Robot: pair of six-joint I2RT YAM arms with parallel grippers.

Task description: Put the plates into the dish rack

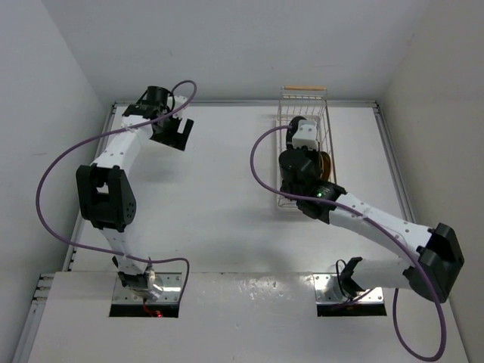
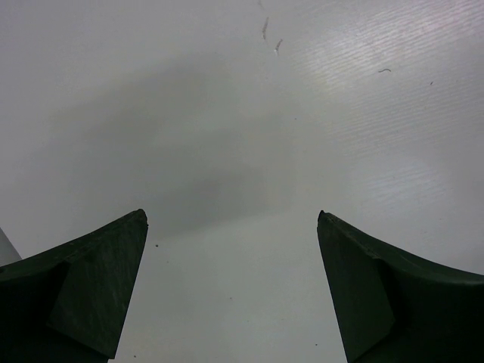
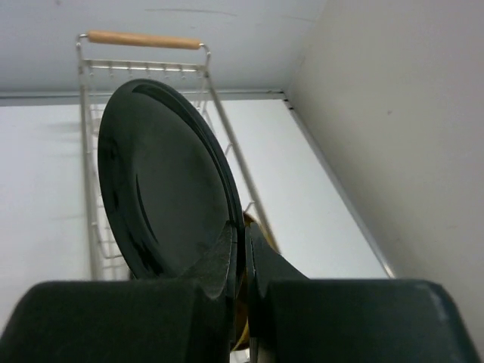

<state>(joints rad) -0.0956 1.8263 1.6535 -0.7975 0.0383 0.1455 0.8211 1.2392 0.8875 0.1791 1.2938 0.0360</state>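
Between the closed fingers of our right gripper (image 3: 243, 246) we pinch the rim of a black plate (image 3: 162, 181), held upright on edge above the rack (image 3: 144, 39). Just behind it, a yellow plate (image 3: 246, 221) peeks out inside the rack. Far to the left, our left gripper (image 2: 231, 227) hangs with its fingers spread wide over the table (image 2: 227, 98), well apart from the rack.

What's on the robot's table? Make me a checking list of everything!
Surface: white table, a few small scuffs.
Job's things: black plate upright, pinched by the right gripper at the dish rack; a brownish-yellow plate edge shows in the rack.
Clutter: nothing seen.
Grippers: left gripper open, empty, above bare table.
Cables: purple cables loop off both arms.
Surroundings: white walls on three sides.
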